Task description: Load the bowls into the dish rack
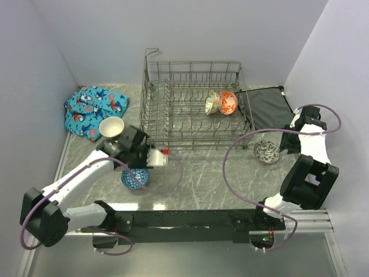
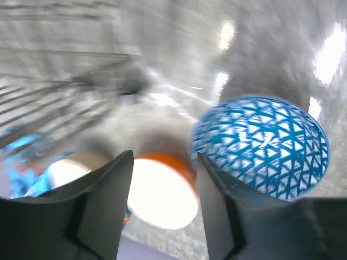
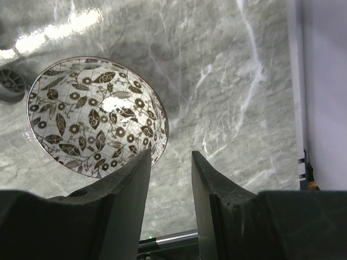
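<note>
- My left gripper [image 2: 162, 154] stood parted and empty, with the blue bowl [image 2: 260, 146] upright at its 3 o'clock.
- My right gripper [image 3: 171, 154] gaped narrowly, holding nothing, with the speckled bowl [image 3: 97, 116] at its 10 o'clock.
- Two bowls [image 1: 228, 102] stood in the dish rack [image 1: 190, 144], toward its 2 o'clock.

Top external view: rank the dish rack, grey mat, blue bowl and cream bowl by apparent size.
1. dish rack
2. grey mat
3. blue bowl and cream bowl: about alike; blue one partly hidden.
</note>
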